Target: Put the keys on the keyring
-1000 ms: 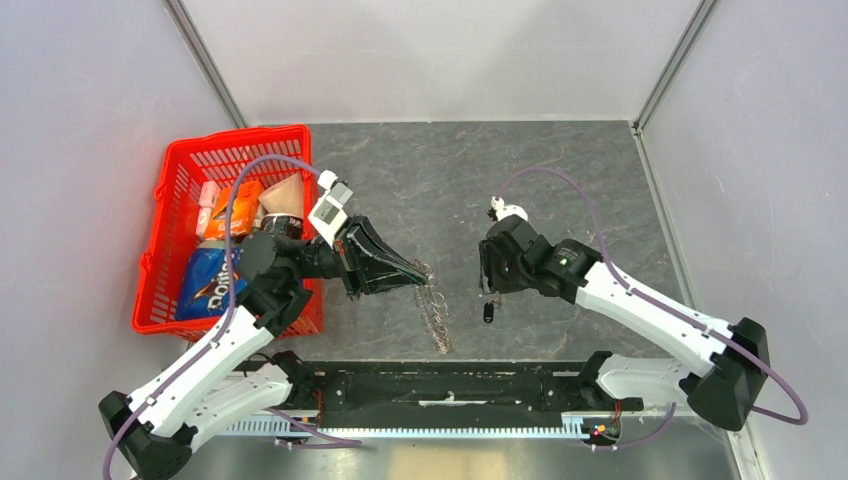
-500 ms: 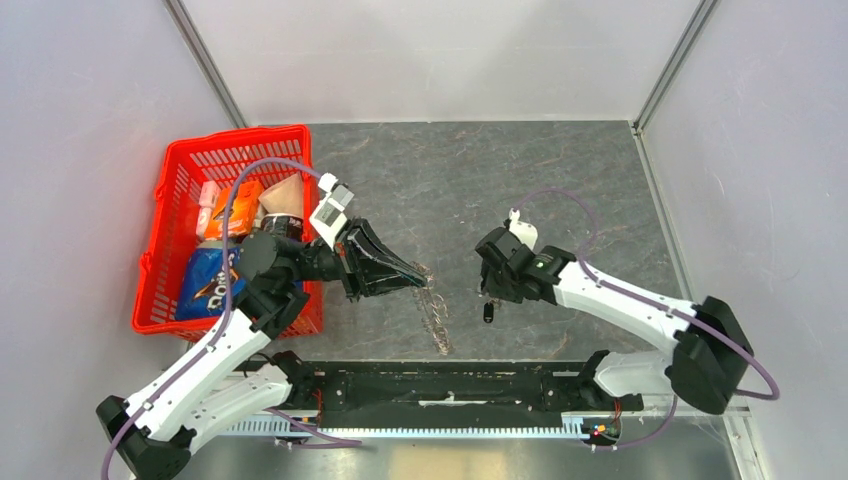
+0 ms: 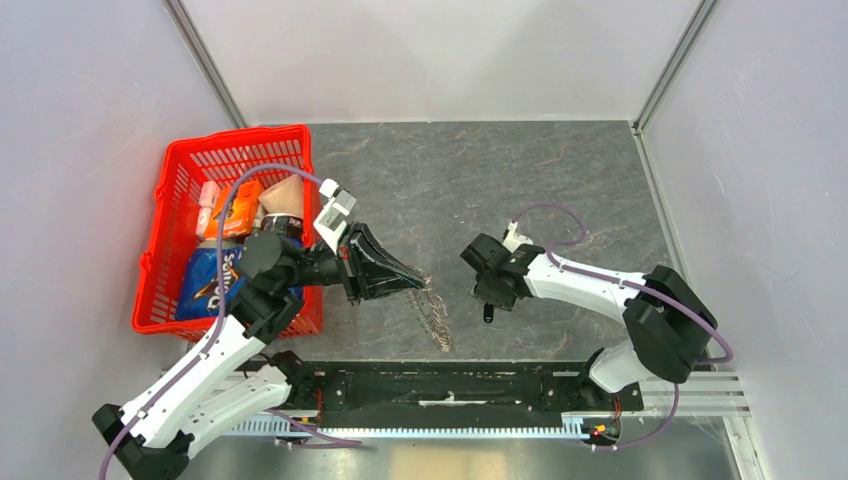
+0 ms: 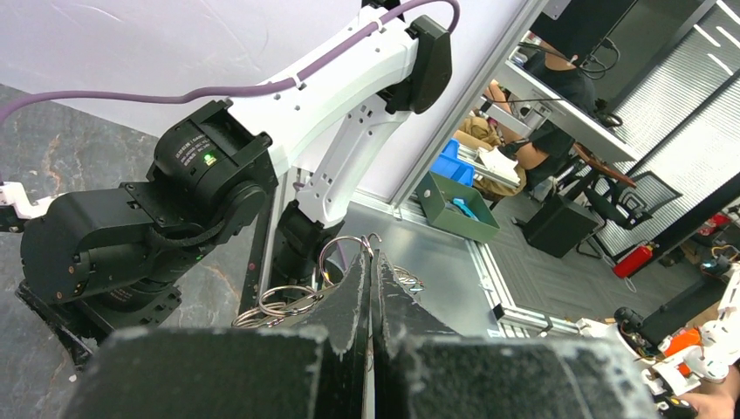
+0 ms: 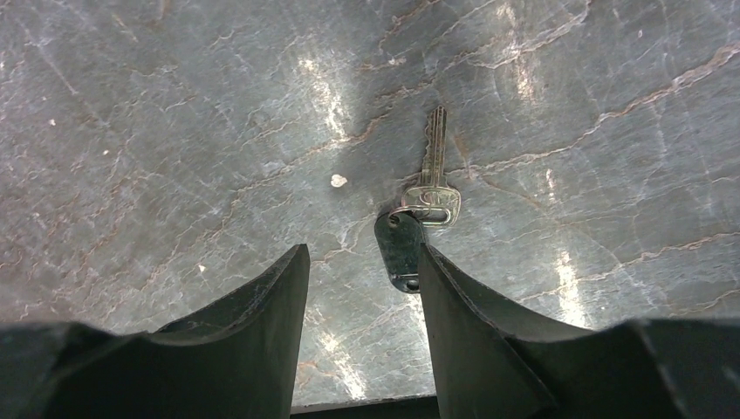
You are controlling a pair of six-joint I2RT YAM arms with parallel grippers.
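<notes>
Two grippers, one ring held

We see the left gripper [image 3: 413, 281] clamped fully closed on the silvery metal keyring [image 3: 433, 310], its loops dangling below the fingertips. Our right gripper [image 5: 362, 257] hangs over the tiny black-headed key [image 5: 400, 251] with its jaws about half apart and empty. That key lies flat on the grey marbled table [image 3: 560, 180], close beside one finger, apart from the ring.

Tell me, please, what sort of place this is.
Probably a robotics lab test cell: white panel walls enclose the grey table, and the left wrist view shows desks and a fire extinguisher beyond.
</notes>
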